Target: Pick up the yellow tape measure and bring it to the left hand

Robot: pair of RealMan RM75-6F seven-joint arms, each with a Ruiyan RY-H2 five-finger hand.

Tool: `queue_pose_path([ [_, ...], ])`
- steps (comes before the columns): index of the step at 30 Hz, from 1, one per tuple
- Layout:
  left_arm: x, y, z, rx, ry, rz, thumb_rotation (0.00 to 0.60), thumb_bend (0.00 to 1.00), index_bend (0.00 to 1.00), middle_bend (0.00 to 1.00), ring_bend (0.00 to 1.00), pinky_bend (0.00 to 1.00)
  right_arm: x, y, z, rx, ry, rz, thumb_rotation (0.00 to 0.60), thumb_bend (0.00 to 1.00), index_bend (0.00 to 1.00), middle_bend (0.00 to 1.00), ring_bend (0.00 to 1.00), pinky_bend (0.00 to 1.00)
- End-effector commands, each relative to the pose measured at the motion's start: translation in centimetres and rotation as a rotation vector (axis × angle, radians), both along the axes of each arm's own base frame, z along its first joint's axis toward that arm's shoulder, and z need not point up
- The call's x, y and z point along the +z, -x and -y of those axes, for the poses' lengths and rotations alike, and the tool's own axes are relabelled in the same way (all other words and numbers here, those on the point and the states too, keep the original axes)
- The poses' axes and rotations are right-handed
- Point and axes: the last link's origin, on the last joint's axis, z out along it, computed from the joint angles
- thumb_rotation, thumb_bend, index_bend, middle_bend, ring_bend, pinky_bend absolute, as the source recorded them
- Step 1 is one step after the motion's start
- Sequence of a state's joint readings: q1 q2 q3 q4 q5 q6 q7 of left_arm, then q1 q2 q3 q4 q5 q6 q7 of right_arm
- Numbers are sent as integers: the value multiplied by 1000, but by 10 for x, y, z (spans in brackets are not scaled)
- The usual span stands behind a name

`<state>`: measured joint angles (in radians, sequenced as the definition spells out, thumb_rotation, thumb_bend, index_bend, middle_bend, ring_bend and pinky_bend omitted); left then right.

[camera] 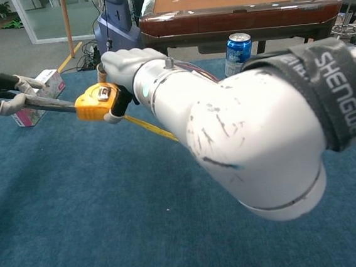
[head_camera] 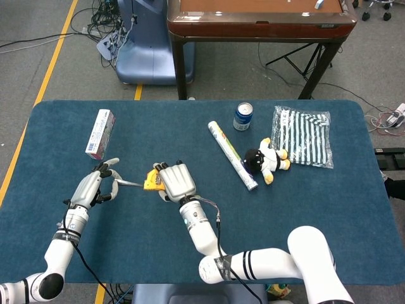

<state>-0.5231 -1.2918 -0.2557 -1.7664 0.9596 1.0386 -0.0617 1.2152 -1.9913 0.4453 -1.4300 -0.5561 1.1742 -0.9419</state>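
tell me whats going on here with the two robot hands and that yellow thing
The right hand holds the yellow tape measure above the blue table. A stretch of blade runs out of the case to the left hand, whose fingers are closed on its end, so the tape spans the two hands. A small box, a can, a rolled tube, a plush toy and a striped bag lie untouched on the table.
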Motion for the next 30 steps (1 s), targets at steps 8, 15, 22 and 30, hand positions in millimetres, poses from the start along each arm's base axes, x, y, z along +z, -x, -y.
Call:
queue_pose_path([
  [8,-1,6,4,-17,-18,-6,600,599,625,143,17,0,7,11,0,4,-25,-26,600,651,650,635,534,280],
  [15,1,12,4,-16,-41,0,600,600,628,152,21,0,19,25,-1,-4,-44,-32,600,650,650,635,535,280],
  [22,5,16,6,-21,-57,-12,600,599,630,154,21,0,33,45,-2,-16,-43,-18,600,650,655,637,535,280],
  [30,10,21,9,-14,-72,-19,600,600,629,154,21,0,50,67,-6,-21,-26,-26,600,650,656,639,538,280],
])
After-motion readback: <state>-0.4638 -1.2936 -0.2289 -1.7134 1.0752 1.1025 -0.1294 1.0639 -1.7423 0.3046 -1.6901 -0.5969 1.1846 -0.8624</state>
